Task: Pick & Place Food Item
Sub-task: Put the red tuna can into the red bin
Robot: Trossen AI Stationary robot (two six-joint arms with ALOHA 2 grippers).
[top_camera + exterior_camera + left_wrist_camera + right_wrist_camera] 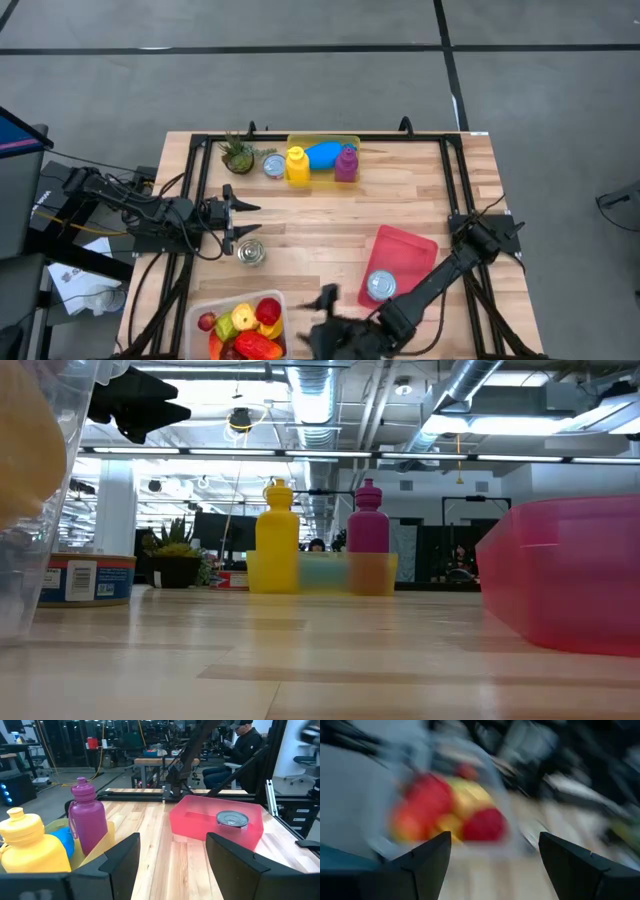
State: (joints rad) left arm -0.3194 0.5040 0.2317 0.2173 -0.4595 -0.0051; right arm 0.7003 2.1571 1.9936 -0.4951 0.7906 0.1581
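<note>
The right gripper sits at the bottom centre of the high view, just right of the clear food tub, and its two fingers are spread apart with nothing between them; in its own wrist view you look straight out between the dark fingers at a blurry heap of red and yellow fruit, so it's pointed at the tub but not holding anything. In the high view the tub is at the bottom edge, left of centre, packed with plastic fruit in red, yellow and green. The left gripper is over on the left side of the table, roughly mid-height in the frame, fingers parted and empty too, with a small tin can just below it on the wood. Its wrist view shows both fingers open and the table beyond. Right of centre in the high view there's a pink tray with another can lying in it, and the right arm crosses just beside it. Along the top edge of the table: a small potted plant, a third can, then a yellow bin with a yellow bottle, a blue thing I can't identify and a purple bottle. A person is sitting at a desk in the background of the left wrist view.
</note>
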